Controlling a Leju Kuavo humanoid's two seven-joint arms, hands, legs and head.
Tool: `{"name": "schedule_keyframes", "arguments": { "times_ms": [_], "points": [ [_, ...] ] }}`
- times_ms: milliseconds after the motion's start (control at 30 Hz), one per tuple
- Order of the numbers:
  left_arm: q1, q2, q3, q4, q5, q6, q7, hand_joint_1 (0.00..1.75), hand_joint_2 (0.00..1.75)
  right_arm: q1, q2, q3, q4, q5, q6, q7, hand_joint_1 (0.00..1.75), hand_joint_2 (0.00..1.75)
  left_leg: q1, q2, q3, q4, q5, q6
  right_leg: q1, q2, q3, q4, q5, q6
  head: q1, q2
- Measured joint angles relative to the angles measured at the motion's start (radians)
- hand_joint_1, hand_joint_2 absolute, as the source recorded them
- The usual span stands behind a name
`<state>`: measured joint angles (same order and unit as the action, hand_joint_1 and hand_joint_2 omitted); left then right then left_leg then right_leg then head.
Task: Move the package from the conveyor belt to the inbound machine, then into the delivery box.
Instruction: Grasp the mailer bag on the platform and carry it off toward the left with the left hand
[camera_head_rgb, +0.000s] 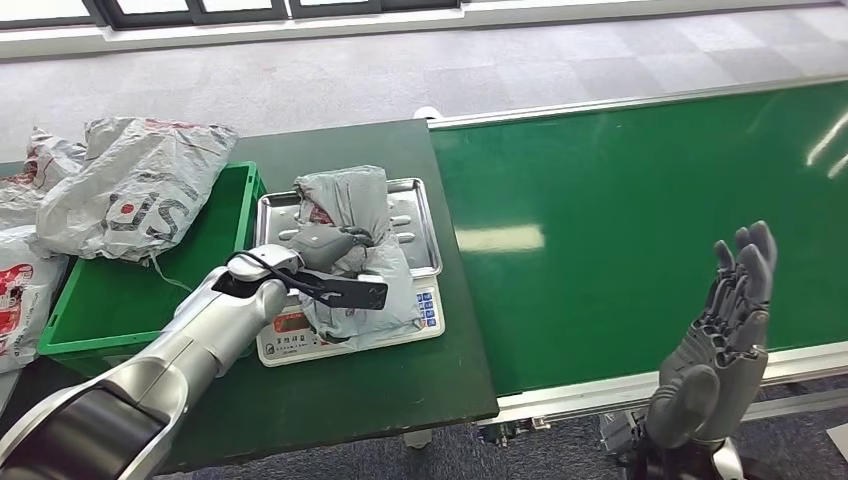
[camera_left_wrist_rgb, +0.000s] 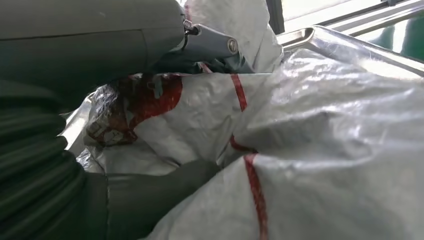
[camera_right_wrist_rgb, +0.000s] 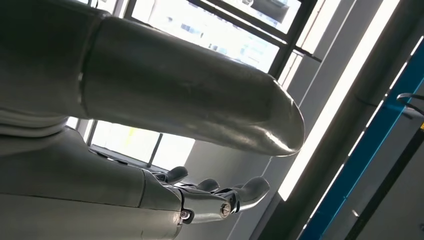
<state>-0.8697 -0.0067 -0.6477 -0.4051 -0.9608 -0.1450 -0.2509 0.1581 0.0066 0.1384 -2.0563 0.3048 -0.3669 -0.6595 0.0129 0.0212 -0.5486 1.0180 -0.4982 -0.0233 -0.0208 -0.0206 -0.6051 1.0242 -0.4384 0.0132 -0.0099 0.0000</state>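
Grey plastic package (camera_head_rgb: 355, 250), red-printed, lies on the scale (camera_head_rgb: 345, 340), gripped by the left hand (camera_head_rgb: 320, 262); the right hand (camera_head_rgb: 725, 320) hangs open-fingered over the green conveyor belt (camera_head_rgb: 620, 230).

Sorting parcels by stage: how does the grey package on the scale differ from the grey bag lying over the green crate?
The grey plastic package sits on the scale's steel tray, with the left hand on it; the larger grey plastic bag lies across the green crate's rim, untouched. Both are crumpled, with red print.

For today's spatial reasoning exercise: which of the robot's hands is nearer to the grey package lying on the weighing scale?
Left. The left hand grips the grey package on the scale. The right hand is raised, open, over the conveyor belt's near edge, well apart from it.
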Motion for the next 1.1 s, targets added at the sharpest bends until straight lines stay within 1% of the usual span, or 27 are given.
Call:
{"name": "schedule_keyframes", "arguments": {
  "times_ms": [133,267,400,500,600,733,833,1000,1100],
  "points": [
    [0.006,0.01,-0.004,0.0,0.006,0.003,0.0,1.75,1.75,-0.007,-0.012,0.01,0.014,-0.002,-0.006,0.006,0.0,0.0,0.0,0.001,0.001,0.0,0.0,-0.001,0.0,0.0,0.0,0.0,0.001,-0.001,0.0,0.0],
    [0.021,0.029,-0.004,-0.016,0.045,0.05,-0.001,1.75,1.75,-0.013,-0.02,0.016,0.017,-0.013,-0.018,0.035,0.0,1.75,0.0,0.002,0.002,0.0,0.001,-0.002,0.0,0.001,0.0,0.001,0.001,-0.002,0.0,0.0],
    [0.069,0.075,0.01,-0.095,0.116,0.141,0.017,1.75,1.75,0.006,-0.029,0.016,0.016,-0.046,-0.017,0.04,0.0,1.75,0.0,0.002,0.003,-0.001,0.001,-0.002,0.001,0.002,-0.003,0.001,0.001,-0.002,0.0,0.0],
    [0.135,0.13,0.047,-0.218,0.174,0.203,0.049,1.75,1.75,0.039,-0.034,0.012,0.008,-0.057,-0.023,0.031,0.0,1.75,0.0,0.002,0.004,-0.001,0.003,-0.004,0.001,0.003,-0.008,0.001,0.001,-0.003,0.0,0.0],
    [0.215,0.186,0.11,-0.372,0.222,0.261,0.07,1.75,1.75,0.072,-0.037,0.002,-0.01,-0.066,-0.043,0.029,0.0,1.75,0.0,0.002,0.002,-0.001,0.003,-0.004,0.001,0.003,-0.011,0.001,0.002,-0.003,0.0,0.0],
    [0.316,0.237,0.227,-0.594,0.24,0.365,0.09,1.75,1.75,0.123,-0.037,-0.011,-0.043,-0.067,-0.075,0.03,0.0,1.75,0.0,0.002,-0.001,-0.001,0.003,-0.004,0.001,0.003,-0.014,0.001,0.002,-0.003,0.0,0.0],
    [0.368,0.264,0.325,-0.735,0.231,0.42,0.098,1.75,1.75,0.16,-0.037,-0.018,-0.068,-0.061,-0.089,0.026,0.0,1.75,0.0,0.002,-0.003,-0.001,0.003,-0.004,0.001,0.003,-0.015,0.001,0.001,-0.003,0.0,0.0],
    [0.435,0.317,0.489,-0.916,0.23,0.518,0.1,1.75,1.75,0.212,-0.036,-0.018,-0.093,-0.034,-0.113,0.027,0.0,1.75,0.001,0.002,-0.005,-0.001,0.002,-0.004,0.002,0.003,-0.016,0.001,0.001,-0.003,0.0,0.0],
    [0.466,0.352,0.611,-0.986,0.268,0.543,0.082,1.75,1.75,0.243,-0.036,-0.018,-0.099,-0.035,-0.142,0.021,0.0,1.75,0.002,0.003,-0.004,-0.002,0.002,-0.005,0.003,0.003,-0.016,0.001,0.0,-0.005,0.0,0.0]
  ]
}}
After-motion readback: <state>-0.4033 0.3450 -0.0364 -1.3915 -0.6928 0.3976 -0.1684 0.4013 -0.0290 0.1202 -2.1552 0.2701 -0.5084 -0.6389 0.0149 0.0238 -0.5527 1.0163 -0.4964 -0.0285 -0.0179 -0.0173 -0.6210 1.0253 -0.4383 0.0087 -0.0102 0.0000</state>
